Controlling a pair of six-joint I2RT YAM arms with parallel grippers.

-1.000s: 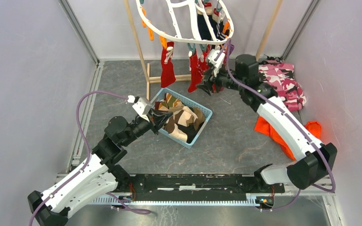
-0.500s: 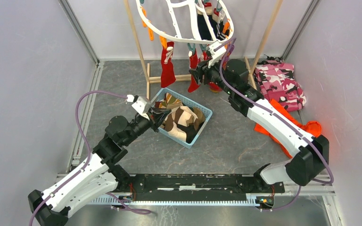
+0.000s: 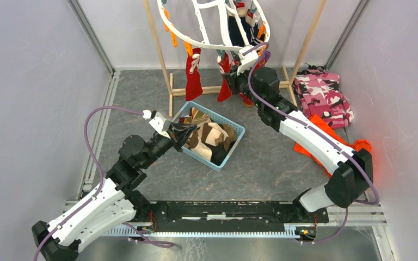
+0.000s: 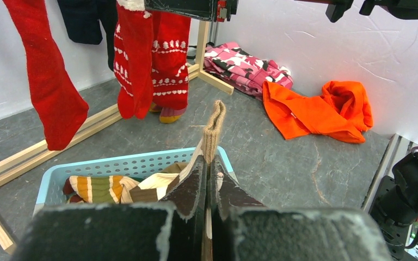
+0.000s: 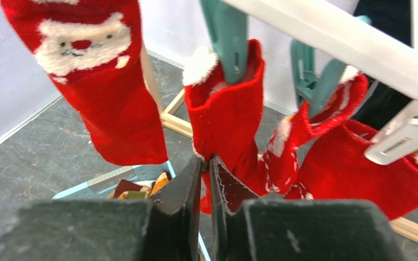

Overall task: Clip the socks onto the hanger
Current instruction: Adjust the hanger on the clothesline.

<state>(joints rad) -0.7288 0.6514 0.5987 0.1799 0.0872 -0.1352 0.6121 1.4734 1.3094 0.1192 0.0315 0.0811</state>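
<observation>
My left gripper [image 4: 207, 163] is clamped shut on a beige sock [image 4: 214, 125] above the basket [image 4: 114, 163]. I should lift it slowly and clear of the pile toward the hanger [image 3: 196, 41]. My right gripper [image 5: 205, 160], its jaws almost together, sits at a clipped red sock [image 5: 226, 119]. I cannot tell whether it pinches that sock, so it mustn't tug.

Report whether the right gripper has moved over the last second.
Yes: the right gripper shifted upward in the top view, toward the red socks.

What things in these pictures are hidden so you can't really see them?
Hanger: top view, far part cut off by the picture's upper edge.
Right claw: right wrist view, unclear whether it pinches the red sock.
Basket: left wrist view, near side hidden by the left claw holding a tan sock.
</observation>
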